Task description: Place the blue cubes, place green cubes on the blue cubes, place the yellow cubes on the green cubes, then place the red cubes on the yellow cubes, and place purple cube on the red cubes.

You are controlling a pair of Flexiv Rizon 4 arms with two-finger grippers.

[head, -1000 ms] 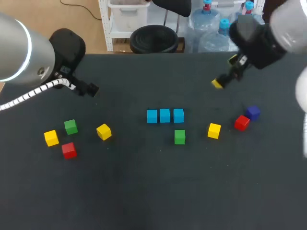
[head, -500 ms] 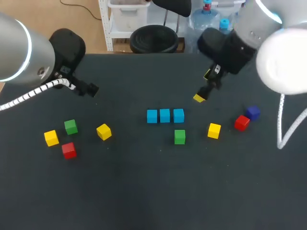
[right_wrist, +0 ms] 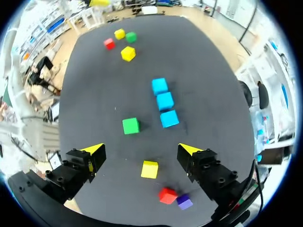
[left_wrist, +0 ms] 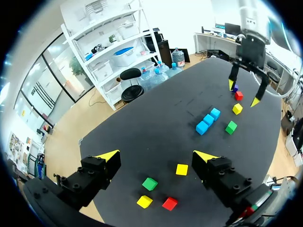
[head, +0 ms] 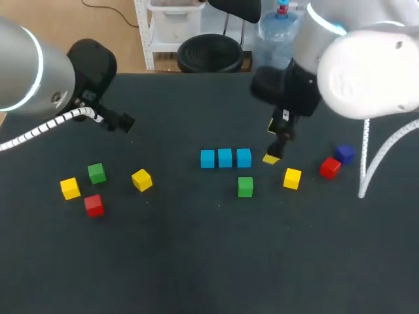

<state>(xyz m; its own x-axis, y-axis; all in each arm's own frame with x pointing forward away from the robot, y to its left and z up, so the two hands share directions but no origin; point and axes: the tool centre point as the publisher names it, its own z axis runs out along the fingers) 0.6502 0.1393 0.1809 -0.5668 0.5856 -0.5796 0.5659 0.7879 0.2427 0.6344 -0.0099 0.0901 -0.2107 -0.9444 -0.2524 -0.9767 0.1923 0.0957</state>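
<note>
Along the lower left of the head view, a loose cluster lay on the tabletop: an outer yellow cube, a left green cube, a left red cube and an inner yellow cube. My left jaws hung toward the upper left, spread wide and empty. At the middle, three blue cubes sat side by side in a row, with the middle green cube just below the row's right end. My right jaws, released with nothing between them, hovered just right of that row. Further right lay the right yellow cube, the right red cube and, just beside it, the purple cube. I judged the cubes light, rigid and smooth-faced, apt to twist if pinched on corners. The middle green cube looked best taken squarely across two opposite flat faces, leaving its underside free to seat on blue.
</note>
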